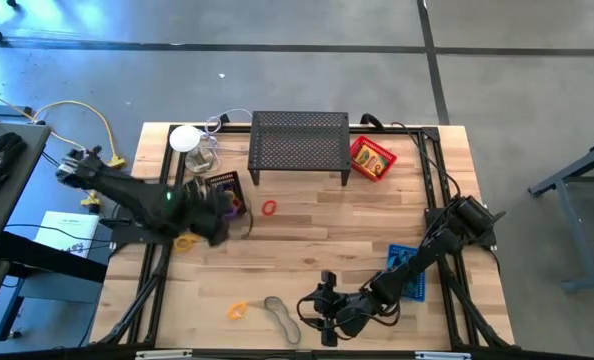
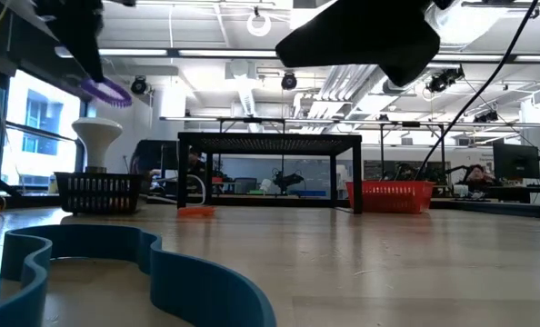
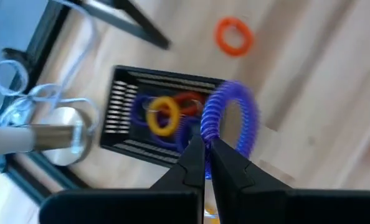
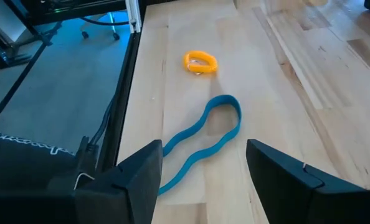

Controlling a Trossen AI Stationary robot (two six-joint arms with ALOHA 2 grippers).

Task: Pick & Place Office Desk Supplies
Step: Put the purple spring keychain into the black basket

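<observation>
My left gripper (image 3: 203,144) is shut on a purple coiled ring (image 3: 232,121) and holds it in the air by the black mesh tray (image 3: 126,102), which holds yellow, red and purple rings. In the high view the gripper (image 1: 229,208) is at the tray's (image 1: 223,183) near left corner. An orange-red ring (image 1: 268,208) lies on the table to the right of it. My right gripper (image 4: 203,150) stands open near the table's front edge, over one end of a blue elongated loop (image 4: 217,127) that lies flat. An orange ring (image 4: 200,62) lies beyond the loop. My left gripper pinches the purple ring's coiled rim (image 3: 208,129) between its two fingertips at one spot. The fingers slant down from above. The ring (image 2: 105,91) is lifted clear of the table and the tray, tilted at the fingers' lower end.
A large black perforated stand (image 1: 299,145) is at the table's far middle, with a red mesh tray (image 1: 372,157) to its right. A white round-topped glass object (image 1: 189,142) stands by the black tray. A blue tray (image 1: 407,272) sits under the right arm; a yellow item (image 1: 184,241) lies at the left.
</observation>
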